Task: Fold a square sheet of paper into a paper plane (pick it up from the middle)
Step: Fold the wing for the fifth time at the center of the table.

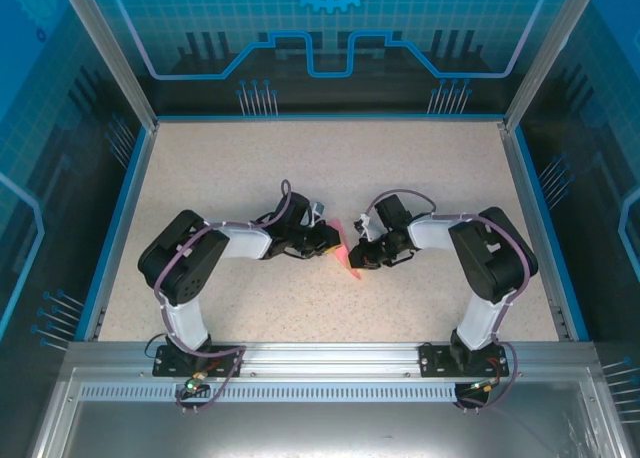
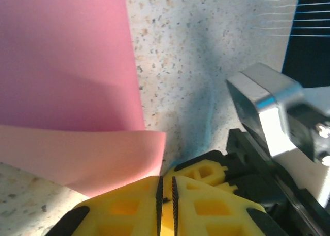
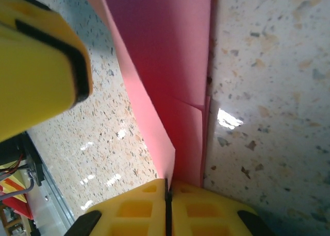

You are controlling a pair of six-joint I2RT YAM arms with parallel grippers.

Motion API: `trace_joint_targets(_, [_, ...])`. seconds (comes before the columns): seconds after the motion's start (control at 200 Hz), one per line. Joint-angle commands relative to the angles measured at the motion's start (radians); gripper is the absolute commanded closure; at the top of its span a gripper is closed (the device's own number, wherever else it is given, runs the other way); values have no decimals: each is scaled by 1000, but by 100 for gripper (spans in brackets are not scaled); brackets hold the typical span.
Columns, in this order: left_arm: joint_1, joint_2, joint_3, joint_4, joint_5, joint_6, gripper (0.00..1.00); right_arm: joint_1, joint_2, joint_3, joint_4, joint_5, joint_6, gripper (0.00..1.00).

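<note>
The pink sheet of paper (image 1: pixel 347 255) lies folded in layers on the speckled table between my two grippers. In the right wrist view the paper (image 3: pixel 170 55) stands up off the table, and one layer's lower edge runs into the closed seam of my right gripper (image 3: pixel 167 187), which is shut on it. In the left wrist view the paper (image 2: pixel 67 66) curls at the left, its flap ending beside my left gripper (image 2: pixel 166 187). Those jaws stand a narrow slit apart with nothing between them. From above, my left gripper (image 1: pixel 330 244) and right gripper (image 1: pixel 362 258) nearly touch.
A yellow finger (image 2: pixel 206 174) and a silver block (image 2: pixel 268 107) of the right arm sit close in front of the left gripper. A left finger (image 3: pixel 36 55) shows at the upper left of the right wrist view. Blue walls (image 1: pixel 120 208) ring the table.
</note>
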Motion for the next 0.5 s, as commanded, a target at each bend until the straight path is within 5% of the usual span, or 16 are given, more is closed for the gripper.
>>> trace_joint_targets(0.0, [-22,-16,-39,49,30,-9,84,-13,36,-25,4,-10,21,91])
trace_joint_targets(0.495, [-48,79,22,-23,-3,6,88,-20,38,-16,-13,-20,22,91])
